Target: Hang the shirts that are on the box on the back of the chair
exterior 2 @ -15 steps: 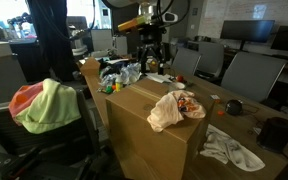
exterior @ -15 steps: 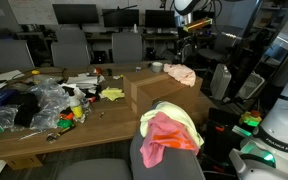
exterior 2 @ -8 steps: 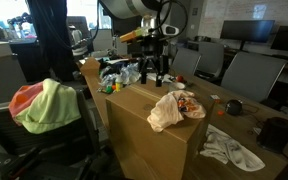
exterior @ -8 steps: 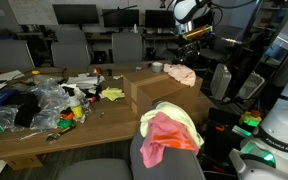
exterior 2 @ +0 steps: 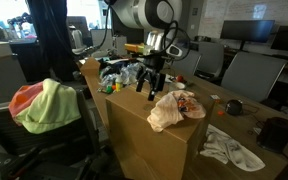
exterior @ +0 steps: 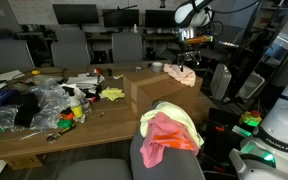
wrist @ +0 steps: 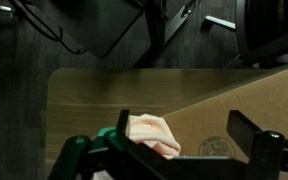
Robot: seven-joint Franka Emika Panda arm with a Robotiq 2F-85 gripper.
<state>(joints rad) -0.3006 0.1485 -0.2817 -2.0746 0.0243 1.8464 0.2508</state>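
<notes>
Atop box [exterior 2: 144, 130], crumpled peach shirt [exterior 2: 172, 110]

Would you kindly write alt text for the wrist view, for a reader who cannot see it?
Seen from above, the open black gripper hangs over a crumpled peach-pink shirt lying on a brown cardboard box. Beyond the box are a wooden tabletop and a dark floor with chair bases.

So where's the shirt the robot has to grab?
In an exterior view the shirt lies bunched on top of the box, toward its right side, with the gripper just above it.
</notes>
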